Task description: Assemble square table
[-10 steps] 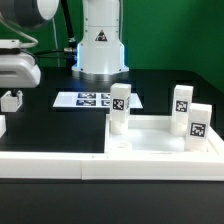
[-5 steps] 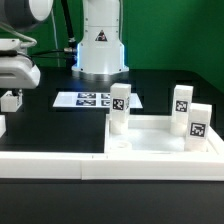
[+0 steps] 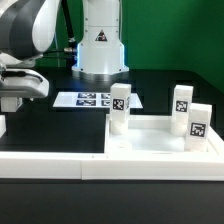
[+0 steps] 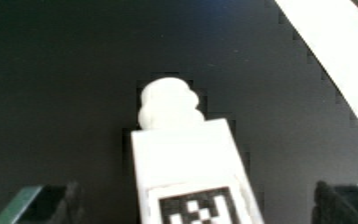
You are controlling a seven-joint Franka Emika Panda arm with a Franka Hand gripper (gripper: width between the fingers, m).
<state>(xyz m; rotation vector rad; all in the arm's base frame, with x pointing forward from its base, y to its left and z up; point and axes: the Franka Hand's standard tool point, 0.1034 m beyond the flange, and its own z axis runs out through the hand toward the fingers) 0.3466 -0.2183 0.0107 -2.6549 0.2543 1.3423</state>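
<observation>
The square table slab (image 3: 150,138) lies at the exterior view's right front. Three tagged white legs stand upright on it: one at its far-left corner (image 3: 120,108) and two on the right (image 3: 181,103) (image 3: 198,123). My gripper (image 3: 11,102) hangs at the far left, over the fourth leg (image 3: 2,125), which is partly hidden by the gripper. In the wrist view that leg (image 4: 183,150) lies on the black table between my open fingers (image 4: 41,204), with a gap on each side. My gripper (image 4: 194,206) holds nothing.
The marker board (image 3: 92,100) lies flat in front of the robot base (image 3: 100,50). A long low white border wall (image 3: 45,163) runs along the front edge. A white strip (image 4: 336,45) crosses one corner of the wrist view.
The arm's upper links have swung into view at the exterior view's upper left, and the gripper has shifted slightly right and turned. The slab and its three legs have not moved.
</observation>
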